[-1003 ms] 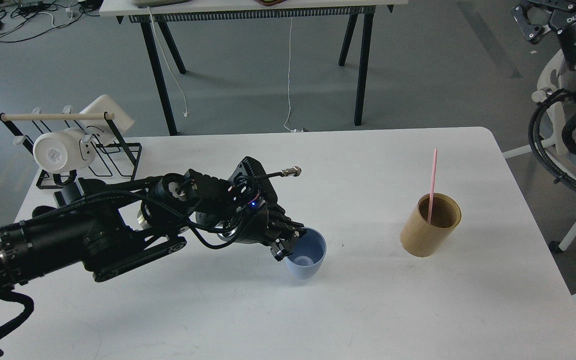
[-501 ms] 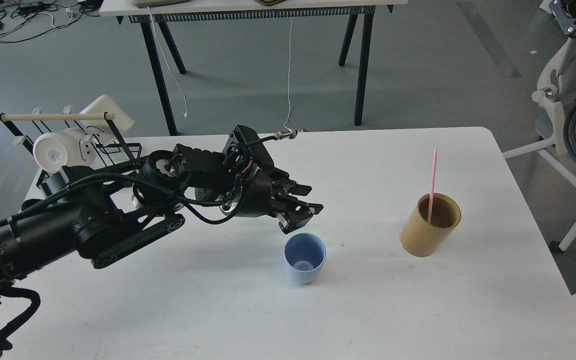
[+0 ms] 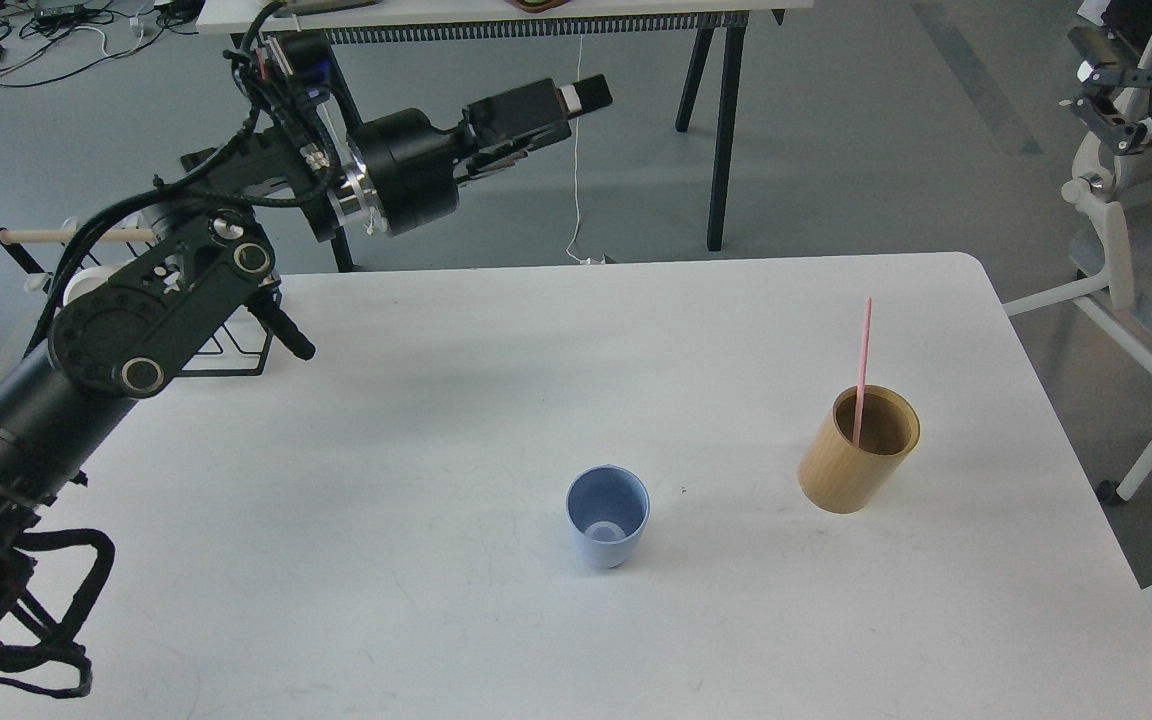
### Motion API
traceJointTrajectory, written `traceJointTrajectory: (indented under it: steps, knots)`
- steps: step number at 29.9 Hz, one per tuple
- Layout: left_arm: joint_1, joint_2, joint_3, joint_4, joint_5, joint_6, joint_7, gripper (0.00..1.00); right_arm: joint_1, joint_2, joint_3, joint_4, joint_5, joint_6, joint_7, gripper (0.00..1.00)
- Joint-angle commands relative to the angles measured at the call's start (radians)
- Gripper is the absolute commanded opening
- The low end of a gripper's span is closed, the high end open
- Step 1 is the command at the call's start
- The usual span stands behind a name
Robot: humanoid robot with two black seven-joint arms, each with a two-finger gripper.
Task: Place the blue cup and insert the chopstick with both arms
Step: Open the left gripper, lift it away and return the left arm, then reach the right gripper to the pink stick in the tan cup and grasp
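Note:
The blue cup point(image 3: 607, 516) stands upright and alone on the white table point(image 3: 336, 560), a little right of centre. The pink chopstick point(image 3: 863, 368) leans inside the tan wooden holder point(image 3: 859, 449), to the right of the cup. My left gripper point(image 3: 584, 96) is raised high above the table's far edge, pointing right, empty, with its fingers apart. My right gripper point(image 3: 1101, 90) is at the top right, off the table; it is partly cut off and its fingers cannot be told apart.
A black wire rack point(image 3: 226, 345) with a pale dowel point(image 3: 31, 236) and a white mug stands at the far left, mostly behind my left arm. A black-legged table point(image 3: 716, 130) stands behind. A white chair frame point(image 3: 1121, 290) stands to the right.
My left gripper let go of the blue cup, which now stands upright, then rose and swung back above the table's far edge. My right gripper shifted at the top right corner.

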Motion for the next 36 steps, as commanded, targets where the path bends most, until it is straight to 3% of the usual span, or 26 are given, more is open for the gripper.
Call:
traceJointTrajectory:
  steps: [1,9,15,17,20,22,24,36]
  knots:
    - [-0.03,0.0,-0.01,0.121,-0.302,0.0,-0.001,0.99,-0.013,-0.023,-0.042,0.083,-0.154,-0.103,0.0,0.99]
    - [-0.064,0.021,-0.005,0.355,-0.868,0.0,0.002,0.99,-0.056,-0.091,-0.125,0.284,-0.592,-0.274,0.0,0.98]
    - [-0.016,0.098,-0.004,0.438,-1.169,0.0,0.005,1.0,-0.087,-0.197,-0.243,0.378,-0.907,-0.34,0.008,0.97]
    - [-0.004,0.104,-0.004,0.493,-1.233,0.0,0.033,1.0,-0.088,-0.207,-0.297,0.383,-1.007,-0.366,0.013,0.96]
    - [-0.005,0.084,-0.01,0.599,-1.261,0.0,0.109,1.0,-0.091,-0.2,-0.383,0.377,-1.117,-0.432,0.026,0.92]
    - [-0.01,0.067,-0.01,0.644,-1.269,0.0,0.128,1.0,-0.098,-0.196,-0.459,0.366,-1.179,-0.484,0.028,0.92]
    - [-0.01,0.064,-0.008,0.653,-1.28,0.0,0.129,1.0,-0.099,-0.184,-0.505,0.34,-1.209,-0.515,0.028,0.92]
    - [0.004,0.053,-0.008,0.653,-1.332,0.0,0.129,1.0,-0.137,-0.024,-0.542,0.203,-1.269,-0.518,0.03,0.68]
